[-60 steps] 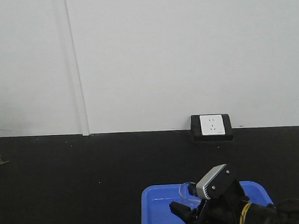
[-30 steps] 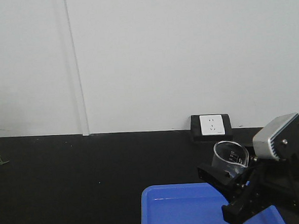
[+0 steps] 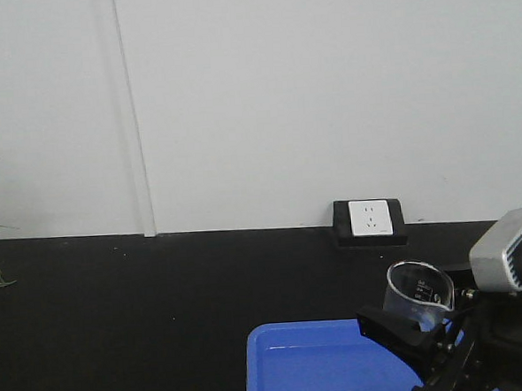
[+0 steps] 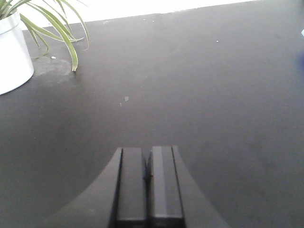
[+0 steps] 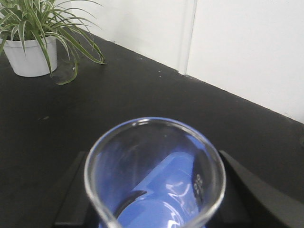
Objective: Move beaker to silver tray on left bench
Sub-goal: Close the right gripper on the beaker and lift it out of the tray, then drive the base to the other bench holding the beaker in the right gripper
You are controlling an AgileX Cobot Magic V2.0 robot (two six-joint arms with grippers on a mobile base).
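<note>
1. Exterior front-facing view: beaker (image 3: pixel 419 287) is up off the blue tray (image 3: pixel 316 365), clamped between the fingers of the right gripper (image 3: pixel 421 320), slightly tilted, looks empty.
2. Change: a second ago this gripper sat low in the tray with only the rim showing. Half a second ago the glass was raised. Now it has drifted right, near the frame edge.
3. Reading: pick done, carry begun.
4. Right wrist view: rim fills the near frame, fingers (image 5: pixel 251 194) snug on either side. Black worktop (image 5: pixel 95 109) beyond, potted plant (image 5: pixel 28 47) far left.
5. Left gripper (image 4: pixel 148 185) is closed tight on nothing, over bare worktop.
6. Silver tray not in any view; set-down not yet done.
</note>
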